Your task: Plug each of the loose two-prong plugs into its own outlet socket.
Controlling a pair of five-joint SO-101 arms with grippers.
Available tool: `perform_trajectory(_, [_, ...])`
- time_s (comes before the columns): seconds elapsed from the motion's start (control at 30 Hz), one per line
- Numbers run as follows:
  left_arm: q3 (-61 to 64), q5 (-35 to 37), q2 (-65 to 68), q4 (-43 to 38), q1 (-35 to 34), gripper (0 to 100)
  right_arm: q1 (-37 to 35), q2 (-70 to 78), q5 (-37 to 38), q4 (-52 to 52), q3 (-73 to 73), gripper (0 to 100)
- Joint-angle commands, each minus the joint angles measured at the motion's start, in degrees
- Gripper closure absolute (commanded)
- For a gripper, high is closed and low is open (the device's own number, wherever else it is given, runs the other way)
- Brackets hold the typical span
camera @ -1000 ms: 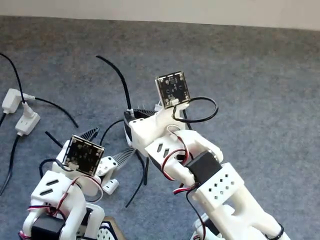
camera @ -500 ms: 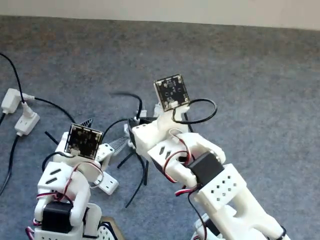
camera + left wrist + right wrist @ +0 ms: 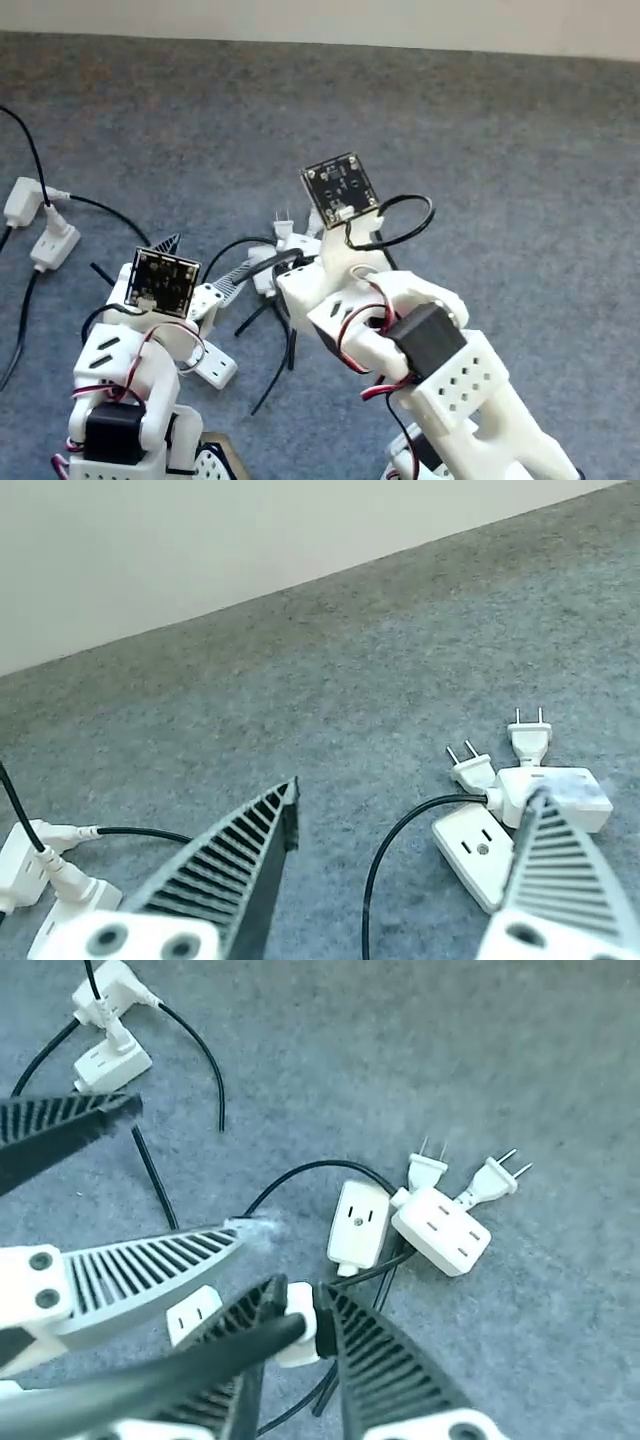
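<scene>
My right gripper (image 3: 300, 1295) is shut on a white plug (image 3: 298, 1345) whose black cord trails off past its fingers. Just beyond it lie a single white socket (image 3: 355, 1222) and a wider socket block (image 3: 440, 1230), with two loose two-prong plugs (image 3: 428, 1170) (image 3: 495, 1180) beside them. My left gripper (image 3: 412, 792) is open over bare carpet, holding nothing. The same socket (image 3: 475, 845), block (image 3: 555, 795) and loose plugs (image 3: 470, 770) (image 3: 530, 740) lie off its white finger (image 3: 560, 880). From above, the plugs (image 3: 284, 218) sit in front of both arms.
Another white socket (image 3: 218, 368) lies close to the left arm's base. At the far left, two white ends (image 3: 20, 200) (image 3: 52, 245) on black cords lie together. Black cord loops (image 3: 285, 345) cross the grey carpet between the arms. The carpet to the right is open.
The right arm has drawn back toward its base with the plug, dragging the black cord and uncovering the sockets and plugs. The left arm dipped and swung its gripper forward.
</scene>
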Motion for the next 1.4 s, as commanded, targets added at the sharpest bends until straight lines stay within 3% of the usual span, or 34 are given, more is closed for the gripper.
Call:
perform_trajectory(0.0, [-0.7,-0.5,0.0,-0.7,-0.6,66,3.6,-0.9,1.6,0.5,-5.1,99.5])
perform_trajectory(0.23, [-4.1,-0.5,-0.4,5.0,4.4,66,6.8,-1.0,-1.2,-10.4,-0.5,99.5])
perform_trajectory(0.47, [-3.5,-0.5,0.0,4.6,9.6,66,1.1,-0.6,-4.9,-13.0,1.5,99.5])
perform_trajectory(0.6, [0.1,-0.6,0.0,-1.1,8.8,66,-1.5,-0.5,-4.9,-10.9,1.0,99.5])
perform_trajectory(0.77, [2.0,-0.6,0.0,-6.0,1.7,66,-2.2,-0.5,-3.1,-7.7,1.0,99.5])
perform_trajectory(1.23, [2.0,-0.6,0.0,-6.0,0.6,66,-2.2,-0.4,1.7,-4.0,1.5,99.5])
perform_trajectory(1.37, [2.0,-0.6,-0.5,-2.9,0.6,66,3.2,-0.4,1.8,-3.9,2.5,99.5])
